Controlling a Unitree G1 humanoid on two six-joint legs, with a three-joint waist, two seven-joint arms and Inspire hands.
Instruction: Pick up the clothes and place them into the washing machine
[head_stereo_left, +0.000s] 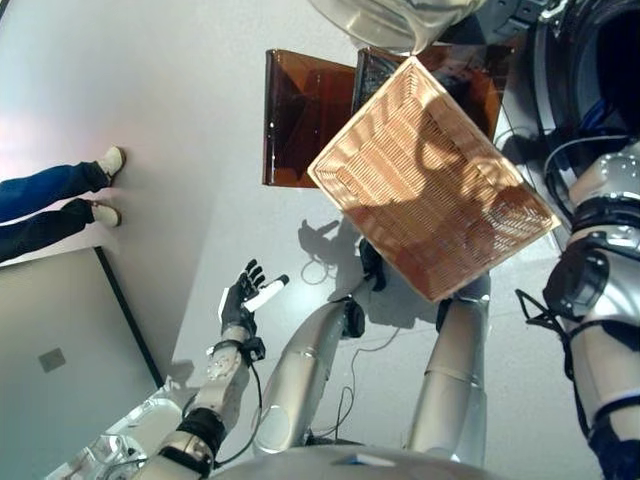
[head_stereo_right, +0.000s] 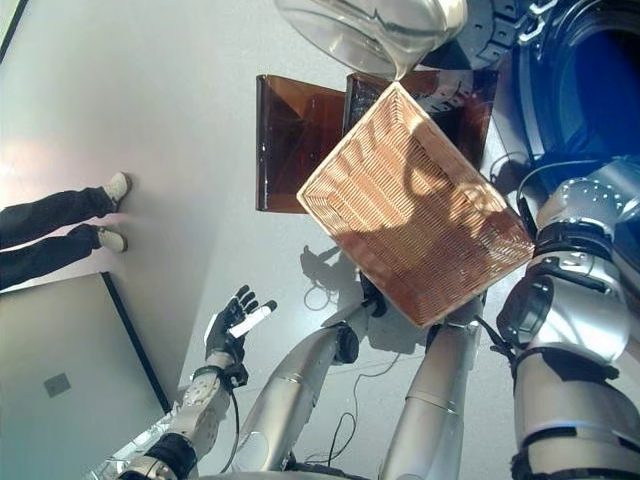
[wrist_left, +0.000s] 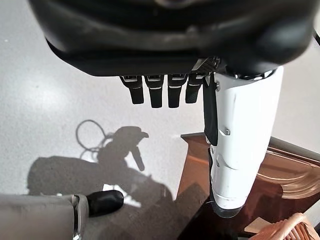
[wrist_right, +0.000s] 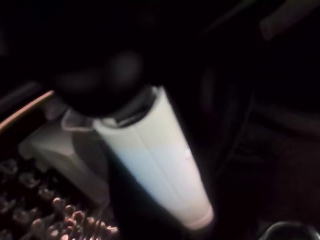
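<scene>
The woven basket (head_stereo_left: 430, 190) stands in the middle of the view on brown stands, and its inside shows only bare weave; I see no clothes in any view. The washing machine's dark round opening (head_stereo_left: 610, 70) is at the far right, with its glass door (head_stereo_left: 400, 20) swung out above the basket. My left hand (head_stereo_left: 245, 295) hangs low on the left over the floor, fingers (wrist_left: 155, 92) straight and holding nothing. The right arm reaches up along the basket's right side. In the right wrist view only my right hand's (wrist_right: 155, 165) white thumb shows in darkness, beside the washing machine's shiny metal drum.
Two amber-brown stands (head_stereo_left: 300, 115) sit under and behind the basket. A person's legs and shoes (head_stereo_left: 70, 195) are at the left edge. A grey board (head_stereo_left: 60, 370) lies on the floor at the lower left.
</scene>
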